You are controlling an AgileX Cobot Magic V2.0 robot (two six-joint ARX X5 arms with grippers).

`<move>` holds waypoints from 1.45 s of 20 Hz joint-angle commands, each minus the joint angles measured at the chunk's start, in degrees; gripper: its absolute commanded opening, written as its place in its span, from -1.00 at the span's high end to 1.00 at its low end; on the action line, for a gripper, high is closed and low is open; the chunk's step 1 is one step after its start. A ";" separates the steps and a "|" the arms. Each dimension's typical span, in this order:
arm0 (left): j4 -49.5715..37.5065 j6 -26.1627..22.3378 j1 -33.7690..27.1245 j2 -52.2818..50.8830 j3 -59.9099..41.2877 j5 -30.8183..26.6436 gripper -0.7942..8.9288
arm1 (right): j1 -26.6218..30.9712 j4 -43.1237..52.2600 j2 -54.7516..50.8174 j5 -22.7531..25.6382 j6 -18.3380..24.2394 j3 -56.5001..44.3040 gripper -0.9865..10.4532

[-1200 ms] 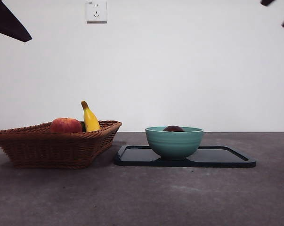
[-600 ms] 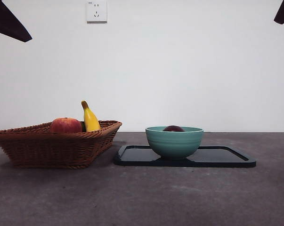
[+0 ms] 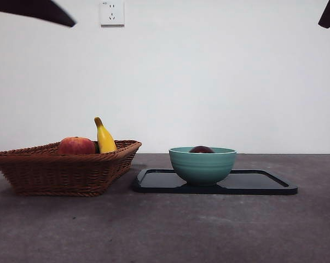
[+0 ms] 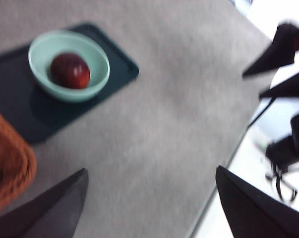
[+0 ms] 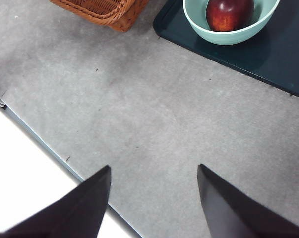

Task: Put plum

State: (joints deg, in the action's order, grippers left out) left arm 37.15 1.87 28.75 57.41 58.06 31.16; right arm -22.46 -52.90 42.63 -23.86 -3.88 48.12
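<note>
The front camera sits low, near tabletop height, looking level across the table at a white wall, with the wicker basket and green bowl close. Both wrist cameras look down from high above the table: the left, blurred, toward one far corner, the right over a table edge. All three share the bowl on its dark tray.

The dark maroon plum lies inside the teal bowl.
</note>
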 commanded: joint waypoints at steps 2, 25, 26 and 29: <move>-3.32 4.00 1.75 7.06 6.75 -3.69 0.01 | -0.28 0.59 0.31 -0.15 -0.17 0.57 0.35; -3.96 0.02 8.31 63.23 47.69 -17.75 0.01 | -0.28 0.31 0.31 -0.13 -0.17 0.57 0.35; -4.04 -0.35 8.52 64.28 47.69 -18.23 0.01 | -0.28 0.31 0.31 -0.13 -0.17 0.57 0.35; -4.66 -1.46 9.40 66.77 47.69 -18.99 0.01 | -0.28 0.31 0.31 -0.13 -0.17 0.57 0.35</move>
State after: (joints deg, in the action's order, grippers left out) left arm 33.17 1.67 37.50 122.58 103.98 12.19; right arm -22.46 -52.95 42.61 -23.86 -3.88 48.12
